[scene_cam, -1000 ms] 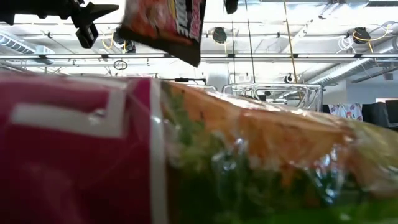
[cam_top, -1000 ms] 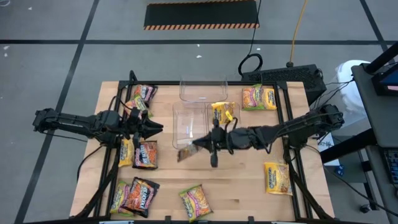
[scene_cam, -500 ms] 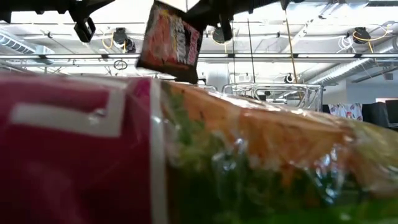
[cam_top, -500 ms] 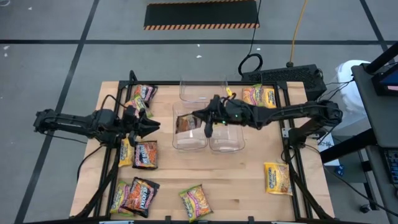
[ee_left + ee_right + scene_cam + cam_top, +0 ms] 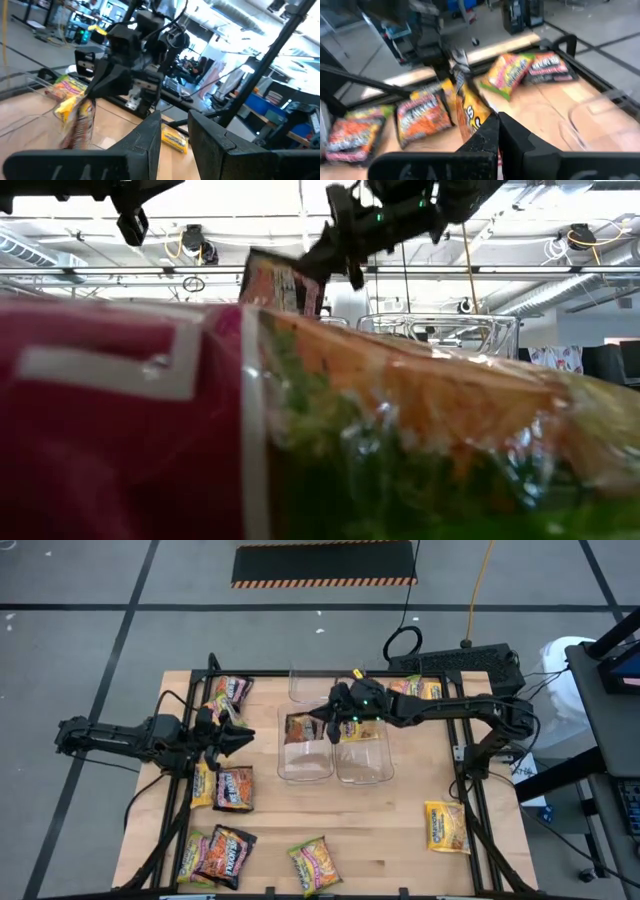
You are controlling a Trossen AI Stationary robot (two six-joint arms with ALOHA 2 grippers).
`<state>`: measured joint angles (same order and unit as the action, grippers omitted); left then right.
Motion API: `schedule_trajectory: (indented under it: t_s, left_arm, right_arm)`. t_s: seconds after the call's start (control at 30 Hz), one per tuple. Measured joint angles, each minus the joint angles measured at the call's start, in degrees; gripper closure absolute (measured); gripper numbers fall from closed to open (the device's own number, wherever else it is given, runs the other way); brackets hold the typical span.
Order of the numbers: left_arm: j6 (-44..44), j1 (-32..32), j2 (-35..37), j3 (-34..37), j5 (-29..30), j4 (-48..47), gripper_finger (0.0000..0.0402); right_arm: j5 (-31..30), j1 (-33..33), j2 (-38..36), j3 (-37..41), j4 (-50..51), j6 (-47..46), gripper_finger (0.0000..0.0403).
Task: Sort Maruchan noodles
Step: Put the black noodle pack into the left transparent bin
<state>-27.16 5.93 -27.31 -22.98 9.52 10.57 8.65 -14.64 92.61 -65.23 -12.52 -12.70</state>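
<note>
My right gripper (image 5: pixel 325 726) is shut on a dark brown noodle packet (image 5: pixel 300 728) over the left clear bin (image 5: pixel 305 762). The low view shows this packet (image 5: pixel 280 284) hanging below the right gripper (image 5: pixel 328 252). My left gripper (image 5: pixel 240 738) hovers open and empty left of the bins, above a brown packet (image 5: pixel 233 788) and a yellow one (image 5: pixel 203 783) lying flat. More packets lie flat on the table: brown (image 5: pixel 215 855), pink-green (image 5: pixel 315 865), yellow (image 5: pixel 448 827). In the low view a pink-green packet (image 5: pixel 300 430) fills the foreground. My right gripper pinches the brown packet between its two fingers at its upper right edge (image 5: pixel 312 280), coming slantwise from above and from the table's right. The packet is lifted clear and hangs tilted below the fingers over the left bin.
Three clear bins stand mid-table: the left one, a right one (image 5: pixel 362 762) and a far one (image 5: pixel 310 685). Packets also lie near the far left corner (image 5: pixel 230 690) and behind my right arm (image 5: pixel 425 690). A black frame rail (image 5: pixel 465 755) borders the table.
My right gripper has carried the brown packet from the bins' near side toward the far edge, to above the left bin, and has come down. The packet has stayed in its hold and now hangs lower.
</note>
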Motion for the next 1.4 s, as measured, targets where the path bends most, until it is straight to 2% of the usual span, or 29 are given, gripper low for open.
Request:
schedule_trajectory:
  t_s: [0.57,0.93,1.1,1.4]
  left_arm:
    - [-0.04,0.00,0.00,0.00,8.84,0.02,0.0300]
    - [-0.13,0.00,0.00,0.00,12.13,0.07,0.0300]
    - [-0.08,0.00,0.00,0.00,13.11,0.06,0.0300]
    - [-0.07,-1.59,0.00,0.00,13.26,0.04,0.0300]
  right_arm:
    - [15.56,-10.58,7.24,0.04,0.18,4.29,0.0403]
    - [22.63,-14.58,11.23,0.01,-6.49,5.70,0.0403]
    - [27.29,-15.99,12.53,-1.14,-6.46,7.26,0.0403]
    - [31.77,-16.17,12.51,-1.34,-5.22,9.85,0.0403]
